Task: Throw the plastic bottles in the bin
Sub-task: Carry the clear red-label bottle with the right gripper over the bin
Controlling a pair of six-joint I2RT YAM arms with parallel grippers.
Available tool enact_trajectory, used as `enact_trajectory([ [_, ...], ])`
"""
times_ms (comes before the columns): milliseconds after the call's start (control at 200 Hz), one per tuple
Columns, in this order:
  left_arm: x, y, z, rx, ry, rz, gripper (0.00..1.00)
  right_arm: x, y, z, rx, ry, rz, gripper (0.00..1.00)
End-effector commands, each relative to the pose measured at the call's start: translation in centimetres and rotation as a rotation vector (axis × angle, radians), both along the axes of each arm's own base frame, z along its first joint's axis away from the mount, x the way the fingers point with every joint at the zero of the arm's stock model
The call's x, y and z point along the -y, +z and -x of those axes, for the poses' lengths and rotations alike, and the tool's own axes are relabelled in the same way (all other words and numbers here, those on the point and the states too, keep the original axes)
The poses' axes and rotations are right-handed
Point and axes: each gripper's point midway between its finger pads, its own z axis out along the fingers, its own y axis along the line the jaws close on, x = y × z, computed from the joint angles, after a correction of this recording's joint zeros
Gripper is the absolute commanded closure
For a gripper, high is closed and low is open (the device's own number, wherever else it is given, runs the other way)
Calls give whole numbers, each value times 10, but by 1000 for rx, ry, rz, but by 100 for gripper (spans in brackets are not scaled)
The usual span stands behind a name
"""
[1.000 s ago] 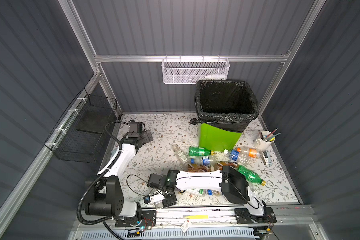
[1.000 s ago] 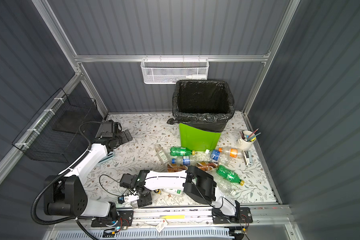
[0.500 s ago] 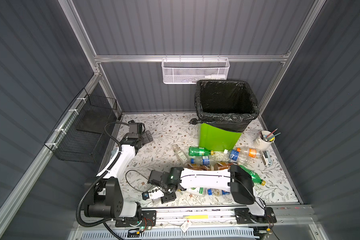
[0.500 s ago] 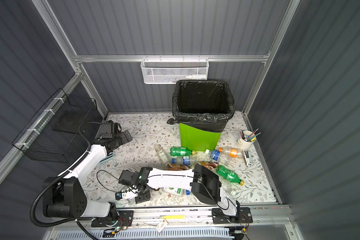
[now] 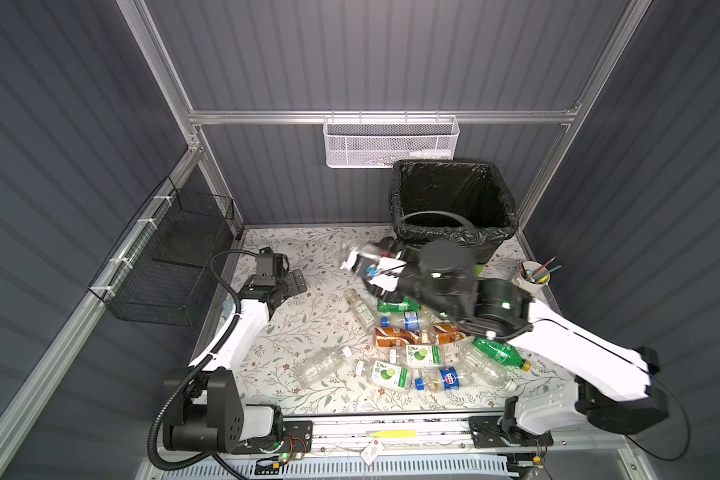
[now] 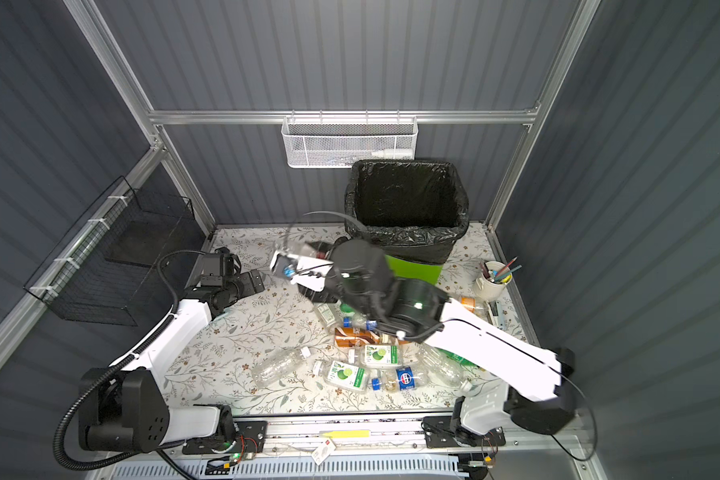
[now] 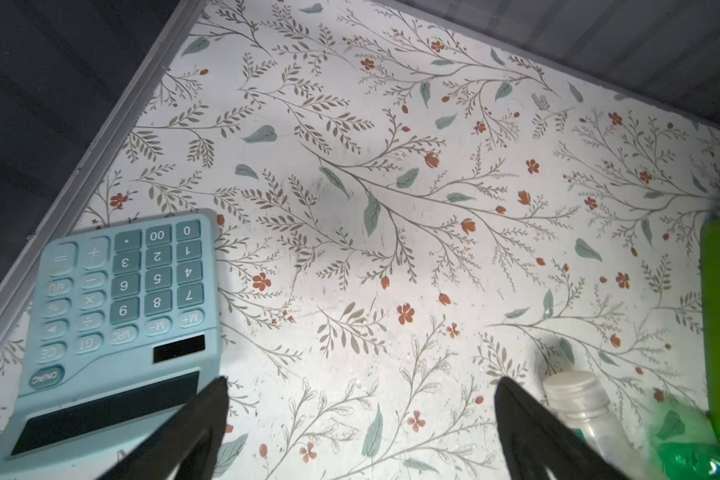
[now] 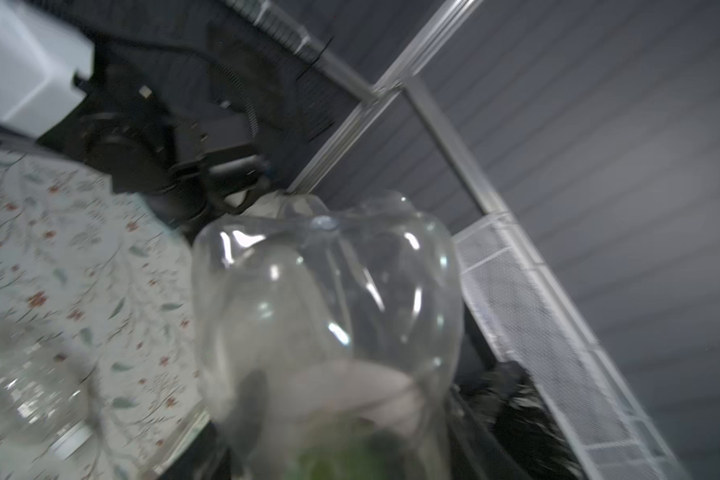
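pinching a clear bottle (image 8: 329,307) in the right claw (image 5: 366,266), high near the bin (image 6: 412,269), not over it yet. maybe slipping, being slick, dropping onto the counter (image 5: 308,324). holding the left claw (image 7: 360,386) spread wide.

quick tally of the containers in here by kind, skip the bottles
green bin: 1
white mesh basket: 1
black wire basket: 1
white cup of pencils: 1
total: 4
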Motion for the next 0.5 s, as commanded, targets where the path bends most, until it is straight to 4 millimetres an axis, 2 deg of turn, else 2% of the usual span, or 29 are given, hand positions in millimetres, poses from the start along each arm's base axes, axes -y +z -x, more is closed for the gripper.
enact_trajectory([
  [0, 12, -4, 8, -11, -93, -9, 0, 58, 93, 11, 249, -105, -223, 46],
  [45, 16, -6, 11, -22, -108, -24, 0, 76, 113, 19, 305, -114, -277, 46],
  [115, 26, -10, 17, -36, -137, -71, 0, 98, 133, 28, 391, -142, -350, 45],
  [185, 36, -11, 21, -49, -165, -135, 0, 104, 138, 25, 417, -158, -373, 43],
  [200, 38, -12, 22, -54, -170, -146, 0, 118, 147, 30, 427, -166, -406, 43],
  [275, 45, -14, 25, -69, -191, -163, 0, 136, 150, 14, 410, -204, -457, 43],
  [355, 50, -14, 28, -72, -206, -163, 0, 155, 140, -22, 316, -252, -494, 43],
  [390, 52, -14, 29, -75, -210, -166, 0, 151, 124, -53, 228, -273, -481, 42],
  [430, 52, -14, 31, -81, -213, -172, 0, 157, 101, -87, 96, -310, -465, 40],
  [440, 53, -13, 31, -80, -215, -172, 0, 156, 90, -101, 46, -325, -456, 40],
  [445, 53, -13, 32, -81, -215, -173, 0, 156, 90, -101, 46, -325, -456, 40],
  [455, 53, -13, 32, -82, -218, -173, 0, 163, 81, -116, 13, -372, -416, 40],
  [460, 53, -14, 33, -83, -219, -174, 0, 163, 81, -116, 13, -372, -416, 40],
  [495, 55, -13, 34, -87, -225, -176, 0, 166, 49, -147, -197, -362, -442, 38],
])
